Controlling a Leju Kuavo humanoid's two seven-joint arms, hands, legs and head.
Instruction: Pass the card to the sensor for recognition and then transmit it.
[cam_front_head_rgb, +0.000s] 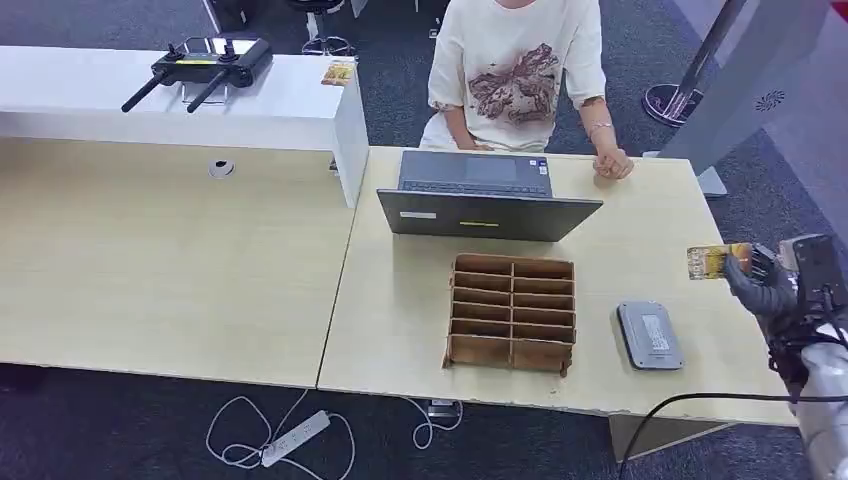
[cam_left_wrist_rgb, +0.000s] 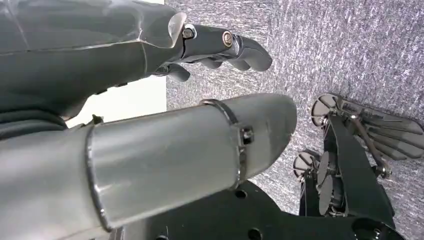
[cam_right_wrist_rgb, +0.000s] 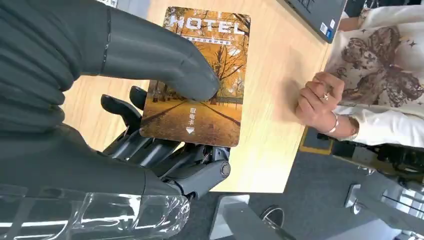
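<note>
— Card (cam_right_wrist_rgb: 200, 75) status?

— Right hand (cam_front_head_rgb: 765, 285) holds it, at the right edge of the head view, raised above the table's (cam_front_head_rgb: 640, 230) right end. From the right wrist the thumb (cam_right_wrist_rgb: 165, 60) presses on the card's face and the darker fingers (cam_right_wrist_rgb: 150, 150) back it from below. It shows an autumn avenue and the word HOTEL.

— Where is the sensor?

— Sensor (cam_front_head_rgb: 650, 335) lies flat on the table, lower right of the frame, a grey pad just right of the brown divided box (cam_front_head_rgb: 512, 312). The card is up and to the right of it, apart, not touching.

— And the left hand?

— Left hand (cam_left_wrist_rgb: 220, 50) appears in its wrist view, upper middle, over grey carpet (cam_left_wrist_rgb: 360, 50). The fingers lie together, slightly curled, nothing in them that I can see; whether they are truly closed I cannot tell.

— Anything else on the table?

— Laptop (cam_front_head_rgb: 485, 195) at top centre, open toward a person (cam_front_head_rgb: 520, 70) in a printed white shirt seated behind it. The person's hand (cam_front_head_rgb: 612, 165) rests on the table, closed, right of the laptop. A black controller (cam_front_head_rgb: 210, 65) sits on the white counter (cam_front_head_rgb: 290, 105), upper left, with another card (cam_front_head_rgb: 338, 72) near that counter's right end. A white power strip (cam_front_head_rgb: 295, 437) lies on the floor, bottom left of centre.
</note>
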